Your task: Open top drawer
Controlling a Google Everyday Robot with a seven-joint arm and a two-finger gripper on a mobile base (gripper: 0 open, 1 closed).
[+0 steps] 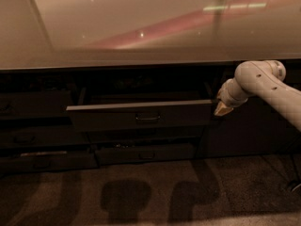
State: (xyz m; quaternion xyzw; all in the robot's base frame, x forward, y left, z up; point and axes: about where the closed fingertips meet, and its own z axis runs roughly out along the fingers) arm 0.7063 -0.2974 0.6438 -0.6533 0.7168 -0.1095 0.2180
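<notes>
The top drawer (117, 119) stands pulled out from the dark cabinet under the counter, its pale grey rim showing along the top and a dark loop handle (147, 118) at the middle of its front. My gripper (222, 108) hangs at the drawer's right end, just beside the front's upper right corner, at the end of the white arm (263, 86) that comes in from the right. Whether it touches the drawer is unclear.
A glossy pale counter top (141, 27) runs across the upper half. Shallower dark drawers (146, 153) lie below the top drawer, and more dark drawer fronts (33, 131) stack at the left. Speckled floor (150, 192) spreads in front.
</notes>
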